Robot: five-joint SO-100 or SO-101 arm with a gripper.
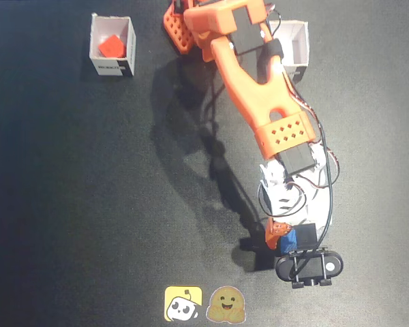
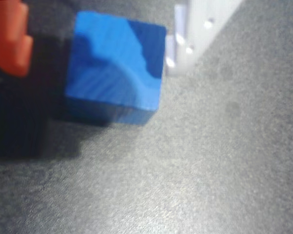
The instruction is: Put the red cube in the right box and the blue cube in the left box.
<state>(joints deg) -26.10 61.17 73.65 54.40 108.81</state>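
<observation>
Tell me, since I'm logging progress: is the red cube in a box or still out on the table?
In. The fixed view shows the red cube inside the white box at upper left, within its walls.

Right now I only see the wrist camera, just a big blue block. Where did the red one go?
Observer: The red cube is inside the white box at the top left of the fixed view.
Operator: Is there another box?
Observer: Yes, a second white box sits at the top right, partly hidden under the orange arm.
Operator: Where is my blue block on the table?
Observer: The blue cube is near the bottom of the fixed view, at the gripper, far from both boxes.
</observation>
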